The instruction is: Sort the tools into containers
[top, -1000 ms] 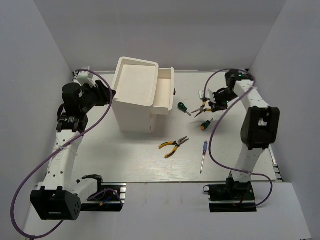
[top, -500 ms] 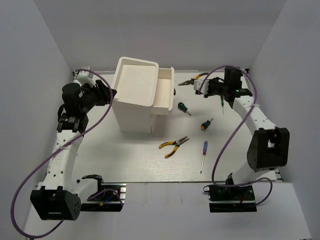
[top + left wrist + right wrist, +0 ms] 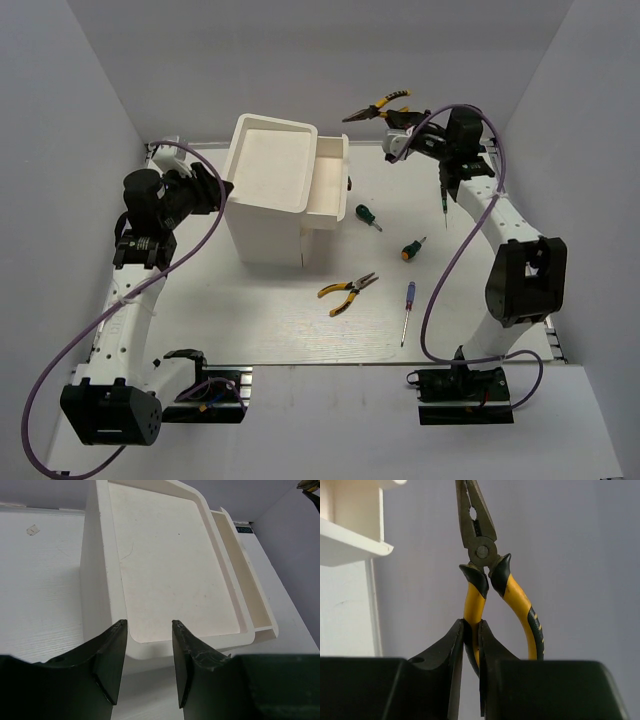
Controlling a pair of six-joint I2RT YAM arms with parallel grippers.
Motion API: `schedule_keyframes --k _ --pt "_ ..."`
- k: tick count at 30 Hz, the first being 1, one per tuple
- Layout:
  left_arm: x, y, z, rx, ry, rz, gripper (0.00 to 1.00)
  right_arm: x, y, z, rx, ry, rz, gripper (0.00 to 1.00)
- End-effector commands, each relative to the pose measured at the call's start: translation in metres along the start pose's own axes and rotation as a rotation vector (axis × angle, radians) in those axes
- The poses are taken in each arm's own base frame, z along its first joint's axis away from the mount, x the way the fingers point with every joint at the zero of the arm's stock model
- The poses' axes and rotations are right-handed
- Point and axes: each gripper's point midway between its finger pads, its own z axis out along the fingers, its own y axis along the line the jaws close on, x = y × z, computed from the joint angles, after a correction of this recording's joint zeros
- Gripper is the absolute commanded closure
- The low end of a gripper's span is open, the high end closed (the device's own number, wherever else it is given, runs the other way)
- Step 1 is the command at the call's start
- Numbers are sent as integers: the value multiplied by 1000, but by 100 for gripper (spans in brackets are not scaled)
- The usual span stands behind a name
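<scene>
A: bins?
B: tall white bin [image 3: 262, 235] with narrow bin [image 3: 333, 142] touching its right side. Smooth plastic, rounded corners, only bare floors visible.
A: grippers?
B: right gripper [image 3: 471, 630] pinches one yellow-black handle of the pliers [image 3: 480, 555], raised right of the narrow bin. left gripper [image 3: 148, 630] is spread at the tall white bin's left edge.

Top camera looks down from behind me; my 2 wrist cameras sit close, left sharing the tall bin [image 3: 262, 235].
</scene>
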Motion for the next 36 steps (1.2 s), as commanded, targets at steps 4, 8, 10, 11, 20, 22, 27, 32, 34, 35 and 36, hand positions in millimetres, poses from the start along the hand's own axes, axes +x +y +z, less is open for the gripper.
schedule_keyframes --k 4,8,10,11,20,22,27,32,34,35,36 --pt "1 -3 -5 3 -8 1 49 -37 -32 16 62 -194 -268 100" --pt "5 -1 -4 1 0 -2 49 -36 -24 24 57 -219 -324 100" --pt "5 -1 -4 1 0 -3 49 -38 -17 27 39 -236 -356 100" --pt "5 -1 -4 1 0 -3 49 -38 -16 27 38 -242 -365 100" --pt "7 0 -1 1 0 -12 49 -53 11 32 -22 -367 -460 100" --pt "7 0 -1 1 0 -12 49 -58 19 34 -36 -398 -468 100" --pt "7 0 -1 1 0 -12 49 -66 34 36 -65 -449 -482 100" --pt "11 2 0 -2 8 -15 49 -73 46 36 -87 -488 -502 100" --pt "11 2 0 -2 8 -15 49 -77 49 37 -90 -504 -518 100" --pt "11 2 0 -2 8 -15 49 -77 51 36 -98 -510 -511 100" --pt "11 2 0 -2 8 -15 49 -77 51 37 -99 -513 -511 100"
